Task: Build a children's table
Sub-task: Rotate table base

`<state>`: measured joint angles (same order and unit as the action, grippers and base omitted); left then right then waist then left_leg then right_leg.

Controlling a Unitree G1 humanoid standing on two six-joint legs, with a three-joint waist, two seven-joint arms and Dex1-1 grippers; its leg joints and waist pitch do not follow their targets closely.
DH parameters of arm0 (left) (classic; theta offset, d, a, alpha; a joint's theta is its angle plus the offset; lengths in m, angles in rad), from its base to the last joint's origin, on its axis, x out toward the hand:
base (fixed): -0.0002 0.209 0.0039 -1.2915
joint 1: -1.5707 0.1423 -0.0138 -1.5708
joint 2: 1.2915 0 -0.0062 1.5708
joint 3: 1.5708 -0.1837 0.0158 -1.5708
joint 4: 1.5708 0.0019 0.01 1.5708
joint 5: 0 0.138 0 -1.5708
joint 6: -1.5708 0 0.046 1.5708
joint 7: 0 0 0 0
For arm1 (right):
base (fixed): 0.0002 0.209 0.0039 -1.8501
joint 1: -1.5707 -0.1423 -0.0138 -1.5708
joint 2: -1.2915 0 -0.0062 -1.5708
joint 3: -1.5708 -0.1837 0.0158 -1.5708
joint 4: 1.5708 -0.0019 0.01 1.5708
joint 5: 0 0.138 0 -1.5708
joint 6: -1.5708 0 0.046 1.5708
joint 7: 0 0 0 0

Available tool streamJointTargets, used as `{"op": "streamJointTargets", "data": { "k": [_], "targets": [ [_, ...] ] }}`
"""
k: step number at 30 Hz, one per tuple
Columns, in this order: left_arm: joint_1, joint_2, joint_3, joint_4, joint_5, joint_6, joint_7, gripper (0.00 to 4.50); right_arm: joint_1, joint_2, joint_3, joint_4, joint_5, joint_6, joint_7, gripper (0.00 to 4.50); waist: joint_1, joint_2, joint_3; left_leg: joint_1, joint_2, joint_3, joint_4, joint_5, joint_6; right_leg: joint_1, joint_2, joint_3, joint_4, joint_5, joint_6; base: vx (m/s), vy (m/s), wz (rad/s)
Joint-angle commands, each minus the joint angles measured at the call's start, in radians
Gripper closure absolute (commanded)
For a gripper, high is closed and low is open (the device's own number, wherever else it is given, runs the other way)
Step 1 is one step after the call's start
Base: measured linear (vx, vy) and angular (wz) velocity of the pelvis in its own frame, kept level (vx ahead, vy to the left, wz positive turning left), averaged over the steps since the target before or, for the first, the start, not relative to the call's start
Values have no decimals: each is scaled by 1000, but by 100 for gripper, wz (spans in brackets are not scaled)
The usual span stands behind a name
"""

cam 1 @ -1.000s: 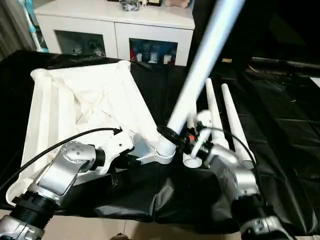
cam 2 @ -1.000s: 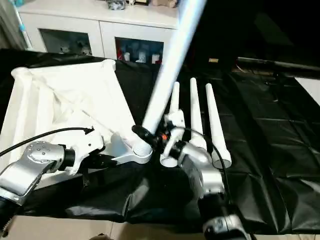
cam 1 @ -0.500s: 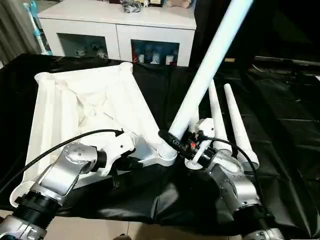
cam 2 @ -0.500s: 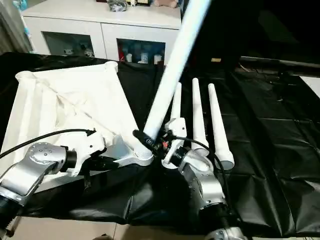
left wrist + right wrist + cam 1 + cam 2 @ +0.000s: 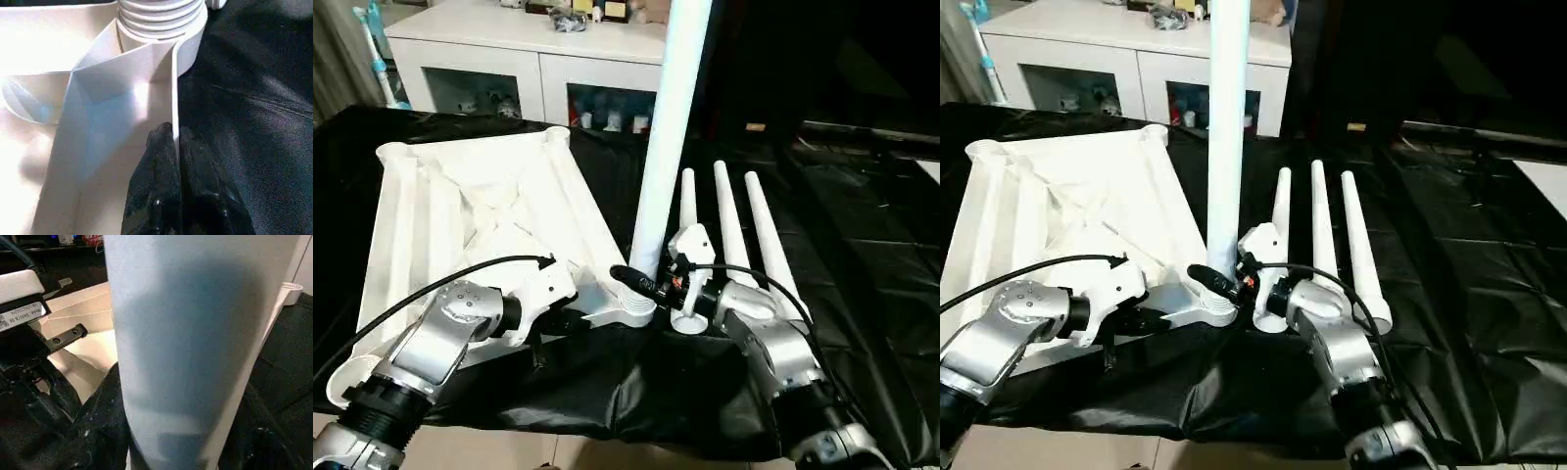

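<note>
The white tabletop (image 5: 460, 196) lies underside up on the black cloth, its ribs showing. A long white leg (image 5: 671, 127) stands upright in the near right corner socket (image 5: 634, 311). My right gripper (image 5: 641, 281) is shut around that leg just above the socket; the leg (image 5: 195, 333) runs between its black fingers (image 5: 105, 416). My left gripper (image 5: 174, 142) is shut on the thin near rim of the tabletop (image 5: 98, 112), just left of the same socket. Three more legs (image 5: 724, 230) lie side by side on the cloth to the right of the tabletop.
A white cabinet (image 5: 529, 49) with glass doors stands behind the table. Black cloth (image 5: 871, 255) covers the work surface and hangs over its near edge. The lying legs sit close beside my right forearm (image 5: 773, 343).
The leg in my right gripper has swung from leaning right to standing upright in the corner socket. My left gripper has stayed on the rim.
</note>
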<state>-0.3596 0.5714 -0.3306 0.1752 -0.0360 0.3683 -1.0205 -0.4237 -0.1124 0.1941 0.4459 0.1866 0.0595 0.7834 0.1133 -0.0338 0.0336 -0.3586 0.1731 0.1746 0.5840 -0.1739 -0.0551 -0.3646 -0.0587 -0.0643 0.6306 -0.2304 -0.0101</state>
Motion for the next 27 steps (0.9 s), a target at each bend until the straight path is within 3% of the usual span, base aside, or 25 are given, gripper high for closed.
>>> {"op": "streamJointTargets", "data": {
  "k": [1,9,15,20,27],
  "targets": [
    [-10,-17,17,8,8,-17,37,450,45,-9,33,97,-41,65,3,265,-6,12,-23,27,69,-43,-94,-479,-59,-10,-111,68,-122,-536,-102,0,0,0],
    [-12,-19,19,21,10,-22,40,450,40,7,12,109,-33,45,-27,265,-7,14,-24,26,69,-44,-101,-479,-60,-10,-110,67,-125,-523,-100,0,0,0],
    [-20,-18,19,32,13,-28,33,450,37,6,8,116,-35,32,-27,265,-7,16,-21,30,69,-46,-101,-506,-60,-15,-113,68,-134,-583,-86,0,0,0],
    [-23,-13,12,33,14,-35,19,450,36,-8,21,120,-45,20,2,265,-8,19,-24,29,71,-43,-107,-489,-60,-11,-108,67,-129,-497,-107,0,0,0],
    [-25,-4,5,35,7,-62,-17,450,32,-32,39,127,-43,8,70,265,-5,18,-23,30,71,-41,-106,-480,-53,-10,-109,68,-131,-500,-109,0,0,0]
  ]
}}
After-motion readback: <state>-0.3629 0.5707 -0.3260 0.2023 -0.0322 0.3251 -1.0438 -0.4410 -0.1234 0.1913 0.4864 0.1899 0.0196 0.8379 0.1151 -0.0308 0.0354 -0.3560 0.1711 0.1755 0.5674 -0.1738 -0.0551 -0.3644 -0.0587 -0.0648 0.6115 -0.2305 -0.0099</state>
